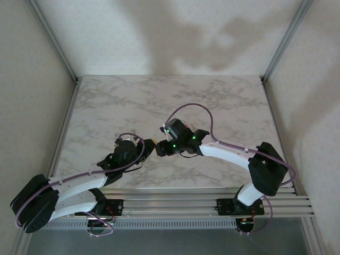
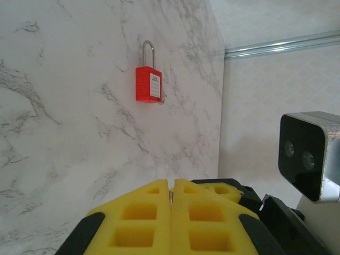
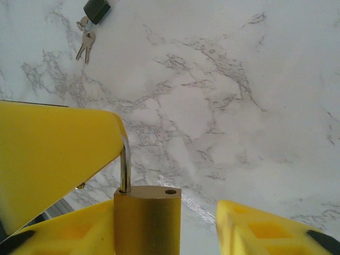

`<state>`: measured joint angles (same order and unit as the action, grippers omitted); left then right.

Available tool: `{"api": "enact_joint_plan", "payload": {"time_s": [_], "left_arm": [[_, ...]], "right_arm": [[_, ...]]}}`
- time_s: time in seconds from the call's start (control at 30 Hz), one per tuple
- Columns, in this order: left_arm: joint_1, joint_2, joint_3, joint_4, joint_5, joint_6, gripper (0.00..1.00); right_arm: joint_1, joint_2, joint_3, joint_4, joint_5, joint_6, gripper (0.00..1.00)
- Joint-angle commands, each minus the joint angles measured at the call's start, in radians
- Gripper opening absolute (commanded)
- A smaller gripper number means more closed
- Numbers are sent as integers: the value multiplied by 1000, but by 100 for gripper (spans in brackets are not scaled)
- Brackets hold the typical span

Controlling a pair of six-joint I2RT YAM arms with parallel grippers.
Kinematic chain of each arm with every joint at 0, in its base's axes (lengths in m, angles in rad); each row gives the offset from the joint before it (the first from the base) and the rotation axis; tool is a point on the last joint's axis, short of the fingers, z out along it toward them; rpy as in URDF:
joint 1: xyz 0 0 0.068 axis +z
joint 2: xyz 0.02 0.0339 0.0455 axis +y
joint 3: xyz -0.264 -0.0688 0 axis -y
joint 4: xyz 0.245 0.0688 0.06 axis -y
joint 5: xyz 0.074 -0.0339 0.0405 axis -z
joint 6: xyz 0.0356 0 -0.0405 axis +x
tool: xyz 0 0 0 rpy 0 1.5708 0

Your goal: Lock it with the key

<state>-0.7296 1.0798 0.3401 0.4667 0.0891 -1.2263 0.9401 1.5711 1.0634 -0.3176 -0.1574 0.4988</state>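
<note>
A: The table top [image 1: 133, 95] is showing white marble with grey veining, and even, soft light is falling across it.

B: Plain off-white panels are closing it in: back wall [image 1: 106, 32], left wall [image 1: 26, 79], right wall [image 1: 316, 95].

A: Aluminium posts are rising from the far corners (left post [image 1: 53, 40], right post [image 1: 289, 37]).

B: A blurred grey shadow [image 1: 207, 37] is spreading over the back wall. A slotted metal rail [image 1: 175, 204] is running along the near edge.
</note>
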Motion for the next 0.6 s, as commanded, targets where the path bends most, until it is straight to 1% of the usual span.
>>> {"api": "enact_joint_plan", "payload": {"time_s": [0.0, 0.1, 0.23, 0.37, 0.47, 0.57], "left_arm": [[-8, -5, 39, -16, -18, 24, 0], [-8, -2, 42, -26, -17, 26, 0], [-8, 8, 57, -55, -18, 36, 0], [-8, 27, 70, -69, -8, 40, 0], [-7, 36, 72, -66, -2, 38, 0], [-8, 31, 68, -63, -8, 36, 0]], "right_arm": [[-1, -2, 20, -35, 25, -13, 48], [0, -23, 3, -10, -5, -16, 48], [3, -63, -22, 34, -58, -28, 55], [5, -94, -43, 64, -104, -44, 59], [11, -104, -42, 53, -84, -54, 59], [11, -96, -34, 36, -66, -58, 54]]}}
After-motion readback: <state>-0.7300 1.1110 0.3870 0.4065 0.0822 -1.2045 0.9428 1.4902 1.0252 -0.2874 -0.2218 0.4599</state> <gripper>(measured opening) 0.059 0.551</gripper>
